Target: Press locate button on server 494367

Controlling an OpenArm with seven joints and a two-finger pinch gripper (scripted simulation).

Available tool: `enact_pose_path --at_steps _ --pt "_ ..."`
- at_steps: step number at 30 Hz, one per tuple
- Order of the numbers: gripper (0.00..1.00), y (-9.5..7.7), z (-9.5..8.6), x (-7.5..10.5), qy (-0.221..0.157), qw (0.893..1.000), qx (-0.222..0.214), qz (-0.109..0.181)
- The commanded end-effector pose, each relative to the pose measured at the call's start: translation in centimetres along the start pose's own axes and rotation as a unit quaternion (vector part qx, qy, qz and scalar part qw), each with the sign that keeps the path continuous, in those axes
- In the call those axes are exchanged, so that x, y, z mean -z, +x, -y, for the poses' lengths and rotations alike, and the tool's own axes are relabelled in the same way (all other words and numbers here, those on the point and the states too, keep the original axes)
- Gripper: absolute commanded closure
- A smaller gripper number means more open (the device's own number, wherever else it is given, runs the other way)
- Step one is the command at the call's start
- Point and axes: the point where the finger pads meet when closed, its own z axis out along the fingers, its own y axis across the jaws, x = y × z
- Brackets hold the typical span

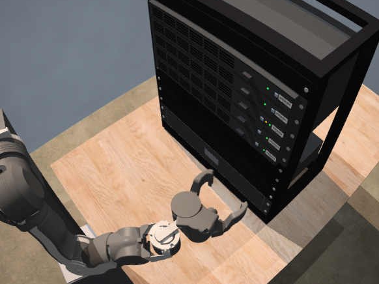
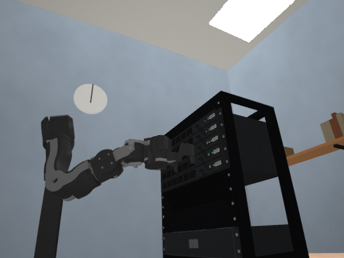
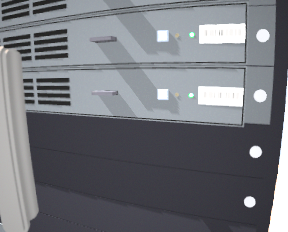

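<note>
A black rack [image 1: 329,70] [image 2: 236,171] stands on the wooden table [image 1: 130,156]. It holds several stacked servers, each with a small pale square locate button and a white barcode label at its right end. None of the buttons glows blue. The wrist view shows the two lowest servers, with their buttons [image 3: 162,36] [image 3: 162,94] and labels [image 3: 222,34] [image 3: 220,95]; the asset numbers are too blurred to read. My gripper [image 1: 227,193] [image 2: 184,157] is open and empty, a short way in front of the rack's face, left of the buttons. One of its fingers [image 3: 15,145] shows at the left edge of the wrist view.
A blank dark panel [image 1: 211,157] [image 2: 193,243] fills the rack's lowest bay. The third server shows an amber light [image 1: 266,122]. A wall shelf [image 2: 313,152] with boxes lies beyond the rack. The arm's base column [image 2: 48,219] stands at the left.
</note>
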Motion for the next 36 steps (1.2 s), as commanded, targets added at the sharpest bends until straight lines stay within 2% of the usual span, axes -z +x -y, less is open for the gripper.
enact_pose_path --at_steps 1,12,18,26,28,32,36 --pt "0.4 0.14 0.11 0.22 0.004 1.0 0.0 -0.001" --pt "0.4 0.21 0.07 0.57 0.002 1.0 0.001 -0.003" --pt "0.4 0.17 -0.05 0.45 -0.005 1.0 0.027 0.007" --pt "0.4 0.12 -0.42 0.15 -0.025 0.992 0.118 0.036" --pt "0.4 0.12 -0.42 0.15 -0.025 0.992 0.118 0.036" --pt "0.4 0.18 -0.6 0.0 -0.038 0.981 0.184 0.051" --pt "0.4 0.33 -0.69 -0.12 -0.049 0.963 0.259 0.063"
